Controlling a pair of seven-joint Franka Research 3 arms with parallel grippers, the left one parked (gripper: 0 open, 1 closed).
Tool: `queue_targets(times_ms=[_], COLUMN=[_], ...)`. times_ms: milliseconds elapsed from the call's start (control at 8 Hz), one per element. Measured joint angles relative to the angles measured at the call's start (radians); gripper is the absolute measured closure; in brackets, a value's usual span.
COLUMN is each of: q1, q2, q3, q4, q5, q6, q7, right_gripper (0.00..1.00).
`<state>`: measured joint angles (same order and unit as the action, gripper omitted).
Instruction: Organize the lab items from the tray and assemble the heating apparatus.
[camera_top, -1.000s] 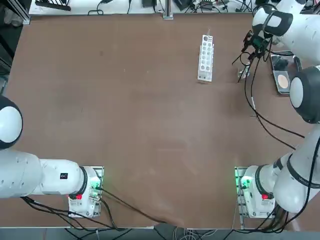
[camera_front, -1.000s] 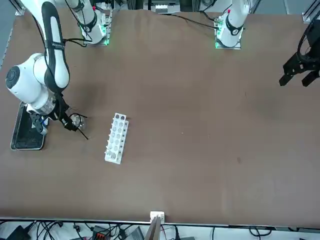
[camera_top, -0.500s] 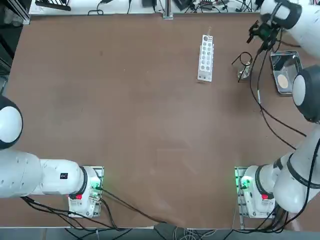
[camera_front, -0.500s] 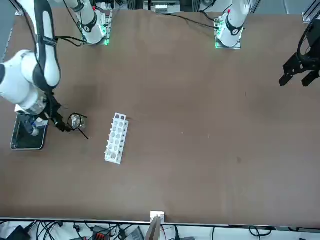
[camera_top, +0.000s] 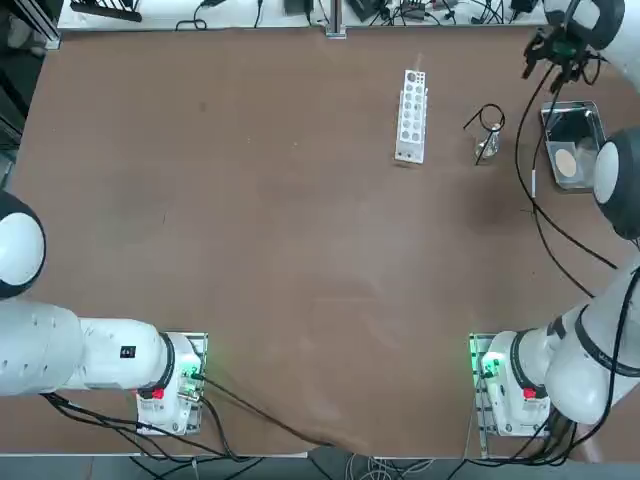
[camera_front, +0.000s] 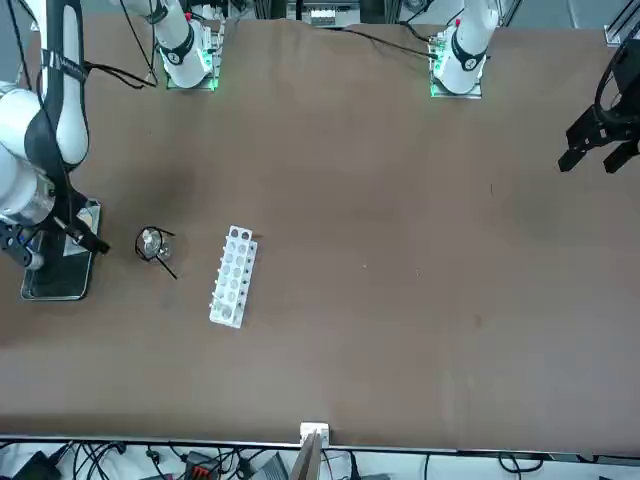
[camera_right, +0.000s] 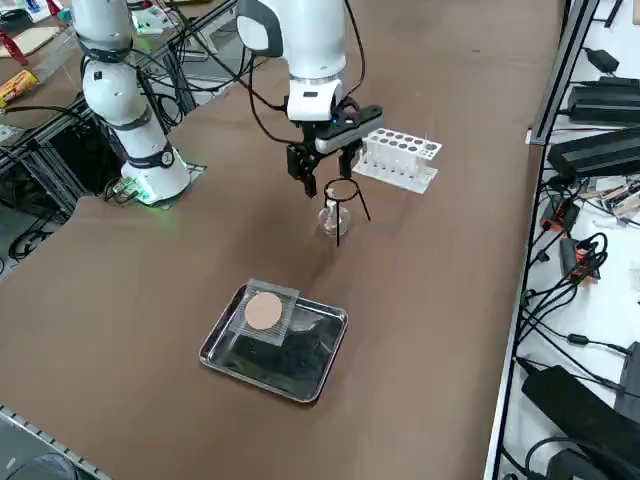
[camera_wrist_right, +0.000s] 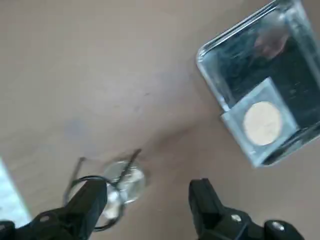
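Note:
The black wire ring stand (camera_right: 342, 200) stands on the table with the small clear glass burner (camera_right: 329, 220) under its ring; in the top view the stand (camera_top: 488, 120) and burner (camera_top: 486, 149) sit just left of the steel tray (camera_top: 573, 124). The grey mesh (camera_top: 567, 163) with its pale round centre lies in the tray's near end, also visible as the mesh (camera_right: 265, 312) in the tray (camera_right: 300, 355). My right gripper (camera_right: 325, 178) hangs open and empty above the table, raised beside the stand. The wrist view shows both fingers (camera_wrist_right: 92, 200) spread wide over the burner (camera_wrist_right: 127, 181).
A long white rack (camera_top: 411, 115) with round holes lies left of the stand; the rack (camera_right: 398, 158) sits close behind it in the side view. Cables run along the table's far edge. The parked left arm stays at the near left.
My right gripper opened and let go of the ring stand, then rose and swung away toward the far edge and the tray. Stand and burner stayed put.

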<state>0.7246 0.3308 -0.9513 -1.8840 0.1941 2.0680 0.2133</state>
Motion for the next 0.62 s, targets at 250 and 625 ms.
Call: queue_targets(times_ms=[250, 625], q1=[-0.040, -0.090], q2=[0.065, 0.216], q3=[0.000, 0.005], q4=[-0.004, -0.008], q5=[-0.078, -0.087], q6=[0.019, 0.119], q7=[-0.086, -0.173], right_gripper=[0.00, 0.00])
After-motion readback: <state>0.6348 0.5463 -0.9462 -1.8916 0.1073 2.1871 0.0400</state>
